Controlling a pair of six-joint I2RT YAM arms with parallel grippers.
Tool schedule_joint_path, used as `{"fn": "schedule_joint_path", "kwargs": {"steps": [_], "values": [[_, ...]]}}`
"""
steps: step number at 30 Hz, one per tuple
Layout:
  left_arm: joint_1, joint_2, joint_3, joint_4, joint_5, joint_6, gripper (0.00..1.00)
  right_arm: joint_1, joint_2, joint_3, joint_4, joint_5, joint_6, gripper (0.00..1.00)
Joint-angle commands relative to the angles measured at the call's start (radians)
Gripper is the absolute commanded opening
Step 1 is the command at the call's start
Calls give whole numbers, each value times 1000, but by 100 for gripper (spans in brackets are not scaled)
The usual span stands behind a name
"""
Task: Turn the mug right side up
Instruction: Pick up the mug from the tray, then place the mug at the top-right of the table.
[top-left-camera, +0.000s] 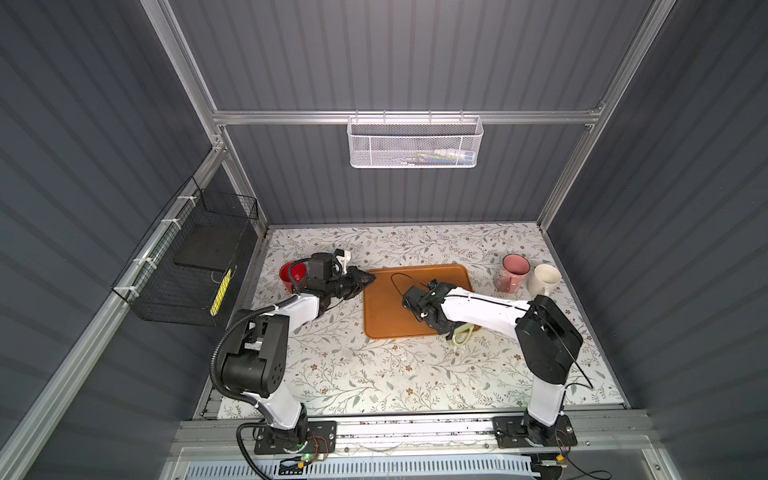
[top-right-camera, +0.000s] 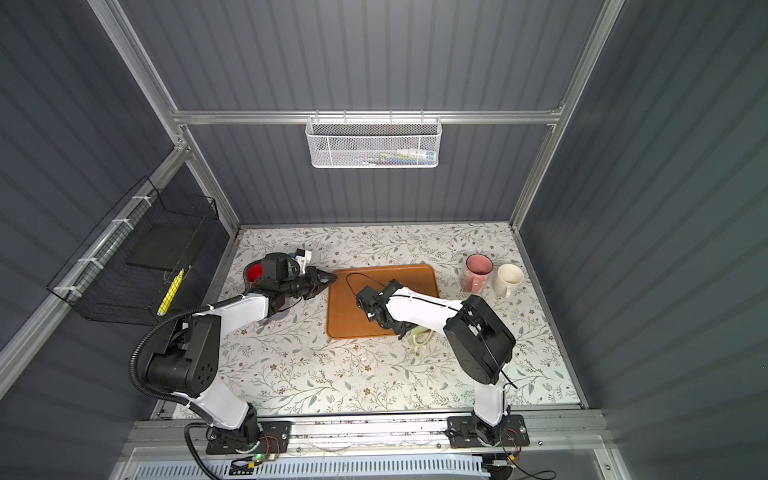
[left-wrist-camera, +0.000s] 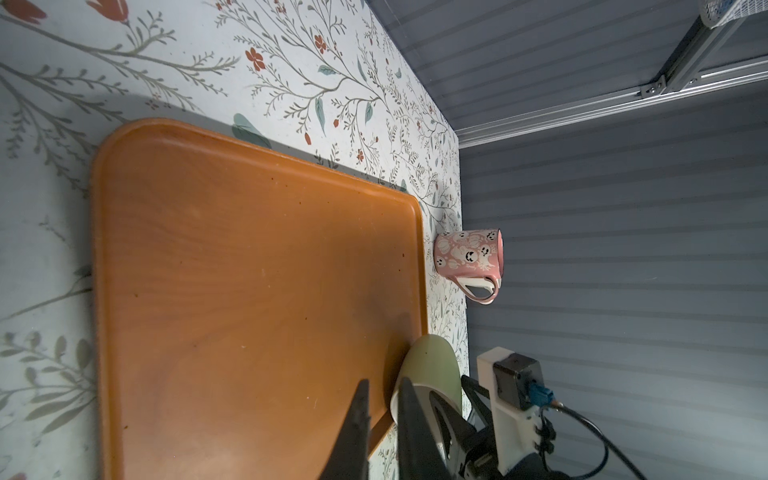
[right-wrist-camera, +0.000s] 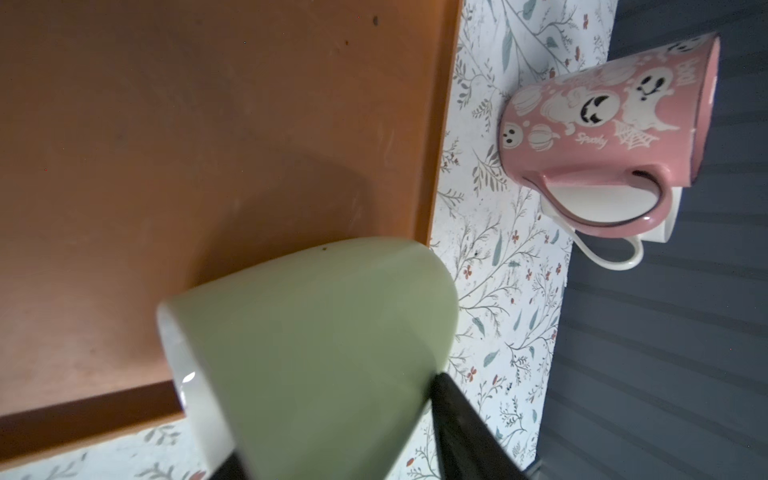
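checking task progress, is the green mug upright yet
No, upside down and tilted: the green mug has its white rim toward the orange tray, rounded closed base raised away.

The pink mug (right-wrist-camera: 665, 137) carries the only legible writing. In the right wrist view, the word "Spooky" stands in white script low on its side, beneath the ghost faces. Larger white letters near its rim look like "Boo" but are blurred. In the left wrist view its print is too small to read.
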Motion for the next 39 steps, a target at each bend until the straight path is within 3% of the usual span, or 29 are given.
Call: {"fn": "schedule_joint_path", "kwargs": {"steps": [1,5,13,20,26,30,39], "values": [[7,-33,-3,-19,11,11,15,-37,-23,-35,44,-56,-19,41],[7,-36,6,-41,6,20,14,-74,-45,-55,73,-79,-53,27],[7,-44,30,-93,-15,37,14,-157,-112,-70,165,-244,-136,0],[1,-51,50,-135,-33,58,14,-268,-211,-27,156,-420,-236,0],[-118,-79,179,-398,-194,282,15,-439,-263,80,93,-518,-339,0],[-174,-79,220,-439,-229,329,15,-540,-194,237,47,-522,-392,0],[-195,-133,224,-501,-251,376,15,-690,83,562,18,-512,-445,0]]}}
